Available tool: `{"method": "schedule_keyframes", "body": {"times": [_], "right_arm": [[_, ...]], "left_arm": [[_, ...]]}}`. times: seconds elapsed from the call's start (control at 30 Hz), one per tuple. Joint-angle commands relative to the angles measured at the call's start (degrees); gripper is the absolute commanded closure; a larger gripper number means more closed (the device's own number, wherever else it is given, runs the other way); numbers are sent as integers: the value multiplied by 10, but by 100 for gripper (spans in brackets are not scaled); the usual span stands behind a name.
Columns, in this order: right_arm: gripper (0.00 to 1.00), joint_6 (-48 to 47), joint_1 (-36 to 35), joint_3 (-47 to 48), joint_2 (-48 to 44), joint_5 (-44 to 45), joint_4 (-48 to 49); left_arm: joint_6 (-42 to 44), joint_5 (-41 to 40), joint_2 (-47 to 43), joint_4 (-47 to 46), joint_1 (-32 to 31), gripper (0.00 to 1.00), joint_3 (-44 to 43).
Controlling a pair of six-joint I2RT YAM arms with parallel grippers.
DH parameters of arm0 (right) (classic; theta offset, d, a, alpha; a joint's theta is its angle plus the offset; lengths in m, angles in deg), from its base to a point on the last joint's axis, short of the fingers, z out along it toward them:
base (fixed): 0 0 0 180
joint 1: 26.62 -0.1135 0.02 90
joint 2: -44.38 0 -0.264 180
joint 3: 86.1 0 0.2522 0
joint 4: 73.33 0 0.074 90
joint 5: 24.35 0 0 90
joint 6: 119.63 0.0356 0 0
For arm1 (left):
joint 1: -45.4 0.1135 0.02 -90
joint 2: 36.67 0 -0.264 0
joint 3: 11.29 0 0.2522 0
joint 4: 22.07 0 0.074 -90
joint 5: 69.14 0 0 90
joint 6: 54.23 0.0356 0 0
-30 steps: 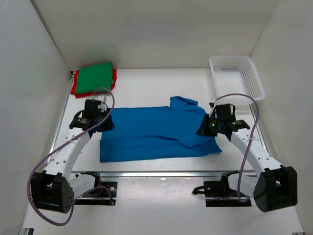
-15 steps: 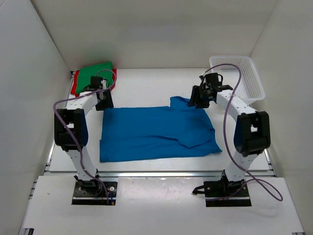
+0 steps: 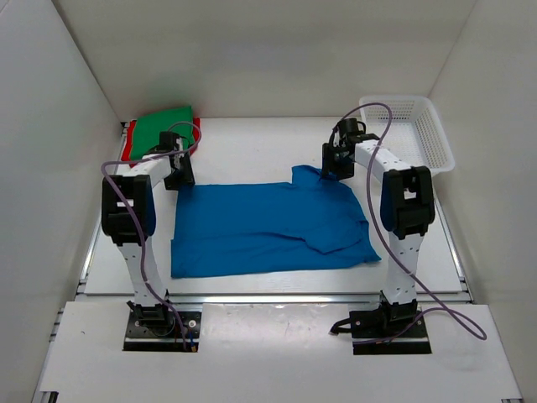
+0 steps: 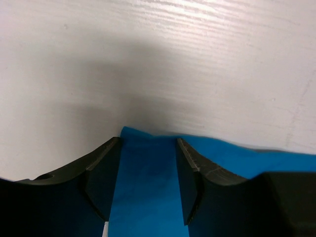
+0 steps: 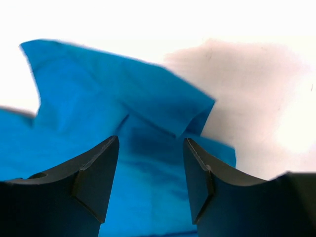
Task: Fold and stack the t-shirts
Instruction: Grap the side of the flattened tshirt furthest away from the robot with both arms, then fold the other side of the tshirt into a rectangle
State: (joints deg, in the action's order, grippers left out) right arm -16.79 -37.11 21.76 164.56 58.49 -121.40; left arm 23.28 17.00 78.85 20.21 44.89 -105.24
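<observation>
Both arms are stretched out to the far edge of the blue t-shirt (image 3: 268, 227). It lies flat with its long axis running from one gripper across to the other, and the cloth spreads back from them toward the arm bases.

The left gripper (image 4: 148, 143) has its jaws apart, straddling the shirt's far left corner. The corner's tip pokes out just past the fingertips, and nothing is pinched. The right gripper (image 5: 150, 143) also stands with jaws spread, above the far right corner. A folded flap rises there just ahead of its fingers, and whether it is sleeve or collar is hard to tell. A second folded-over piece lies on the shirt on the near side of the right gripper.

Just beyond the left gripper and to its left sits the green t-shirt (image 3: 164, 130), a folded rectangle. The red t-shirt (image 3: 127, 151) lies under it, with only its edges showing. To the right of the right gripper stands a white mesh basket (image 3: 432, 143).

Both wrist views cut off most of the shirt, and the right one is washed out by glare. The table (image 3: 252, 143) is white with a faint grain, boxed in by plain white walls (image 3: 252, 50).
</observation>
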Motion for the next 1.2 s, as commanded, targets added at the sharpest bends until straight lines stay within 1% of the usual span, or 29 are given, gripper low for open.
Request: {"method": "schedule_keyframes", "body": {"times": [0.0,0.03,0.07,0.13,0.17,0.2,0.23,0.27,0.33,0.4,0.5,0.63,0.7,0.83,0.93,0.97,1.0,1.03,1.1,1.13,1.17], "right_arm": [[48,-15,-2,42,22,36,-1],[49,-19,-3,52,32,34,-8],[49,-21,-2,57,36,36,-5],[49,-24,-2,70,54,38,-10],[52,-29,-2,75,59,43,-17],[58,-28,-3,89,67,42,-14],[62,-33,-3,92,69,43,-19],[76,-34,-3,99,72,44,-21],[96,-37,-3,109,71,45,-23],[100,-40,-2,113,66,49,-28],[100,-44,-2,114,52,51,-27],[100,-61,-1,126,18,46,-49],[100,-74,-6,133,-1,43,-66],[100,-88,-23,118,-60,48,-90],[100,-99,-33,82,-124,50,-103],[100,-105,-35,60,-135,47,-108],[99,-103,-36,28,-159,46,-109],[100,-106,-36,15,-187,46,-112],[100,-102,-36,-58,-230,40,-99],[100,-102,-31,-77,-260,43,-98],[100,-99,-32,-113,-272,38,-91]], "left_arm": [[1,-13,7,-5,4,41,-21],[2,-14,11,-5,4,41,-27],[5,-15,14,-5,4,43,-30],[3,-15,22,-4,5,49,-32],[3,-14,26,0,4,52,-31],[4,-9,32,3,4,58,-37],[4,-3,35,7,4,66,-45],[4,-4,41,15,4,73,-52],[6,-1,49,19,4,100,-61],[9,0,48,18,5,100,-67],[12,-8,42,22,3,100,-67],[19,-6,19,33,3,100,-74],[23,-5,5,37,5,100,-67],[25,-4,-33,31,4,100,-43],[28,-1,-66,27,3,100,-16],[32,-1,-80,27,4,100,-4],[34,-3,-96,25,5,100,11],[34,-4,-101,21,4,100,18],[37,-2,-123,21,4,100,48],[39,0,-130,20,3,100,56],[37,-1,-144,16,4,100,73]]}}
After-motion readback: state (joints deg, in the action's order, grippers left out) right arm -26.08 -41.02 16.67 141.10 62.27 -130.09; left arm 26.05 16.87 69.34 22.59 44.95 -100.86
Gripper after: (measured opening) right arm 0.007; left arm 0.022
